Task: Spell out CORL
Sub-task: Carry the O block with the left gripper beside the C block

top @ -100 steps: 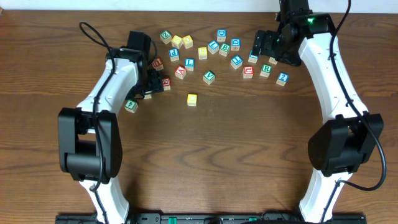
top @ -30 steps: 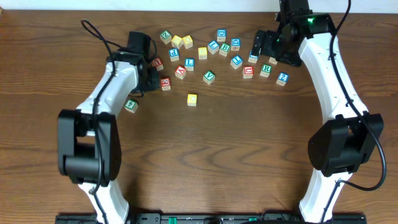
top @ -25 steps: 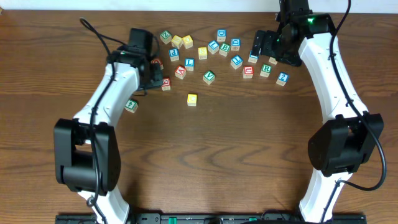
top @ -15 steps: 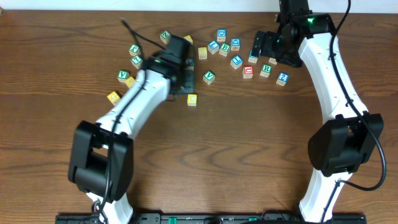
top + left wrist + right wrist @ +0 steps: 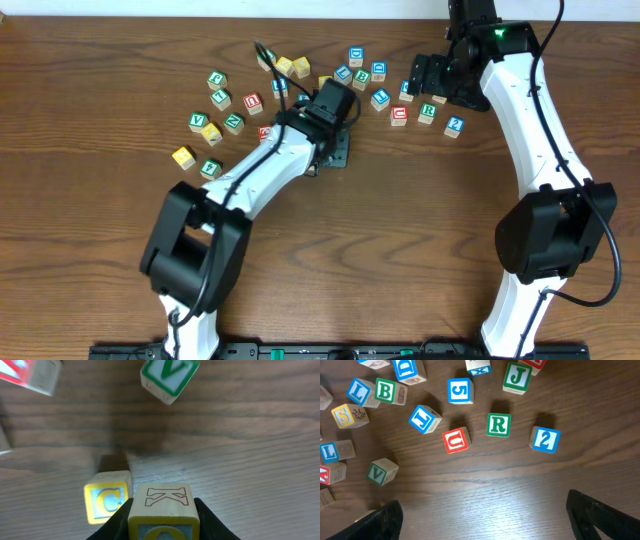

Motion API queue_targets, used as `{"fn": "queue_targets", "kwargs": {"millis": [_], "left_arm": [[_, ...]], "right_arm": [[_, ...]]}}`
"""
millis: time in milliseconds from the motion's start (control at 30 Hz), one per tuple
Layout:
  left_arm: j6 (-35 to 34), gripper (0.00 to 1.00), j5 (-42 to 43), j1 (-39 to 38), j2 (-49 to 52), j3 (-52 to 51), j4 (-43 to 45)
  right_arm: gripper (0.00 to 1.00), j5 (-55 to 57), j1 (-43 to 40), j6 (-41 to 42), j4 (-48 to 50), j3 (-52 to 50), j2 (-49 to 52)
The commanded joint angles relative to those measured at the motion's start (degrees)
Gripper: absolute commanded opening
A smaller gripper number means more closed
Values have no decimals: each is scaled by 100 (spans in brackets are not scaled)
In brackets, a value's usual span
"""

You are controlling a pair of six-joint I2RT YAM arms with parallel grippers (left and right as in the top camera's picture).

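My left gripper [image 5: 163, 521] is shut on a wooden cube [image 5: 162, 505] with a red K outline on top and a yellow-framed O facing the camera. Just to its left, the yellow C cube [image 5: 106, 504] lies on the table, a small gap away. In the overhead view the left gripper [image 5: 333, 150] sits mid-table and hides both cubes. The green R cube [image 5: 498, 425] [image 5: 428, 110] and a blue 5 cube [image 5: 358, 391] lie under my right gripper [image 5: 492, 520] [image 5: 428, 82]. It hangs open above them with nothing between its fingers.
Other lettered cubes lie around: a green V [image 5: 169, 377], a red U [image 5: 456, 440], a blue 2 [image 5: 545, 440], a blue L [image 5: 459, 390]. A group of green and yellow cubes [image 5: 211, 132] sits at the left. The table's back edge runs along the top.
My left arm has swung right from the left cubes to the middle of the table, over the lone yellow cube, which it now hides. The right arm has not moved.
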Motion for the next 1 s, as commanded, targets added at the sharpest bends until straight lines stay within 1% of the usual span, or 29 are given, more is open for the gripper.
{"fn": "queue_targets", "kwargs": {"millis": [0, 367, 767, 967], "left_arm": [[-35, 31, -94, -26, 197, 87, 11], [-33, 31, -96, -26, 308, 15, 203], [-28, 31, -101, -24, 568, 7, 225], [-28, 31, -256, -20, 568, -2, 205]], "right_arm": [[99, 103, 35, -76, -24, 68, 26], [99, 103, 37, -76, -26, 68, 26], [99, 103, 37, -103, -37, 68, 26], [99, 103, 37, -118, -50, 68, 26]]}}
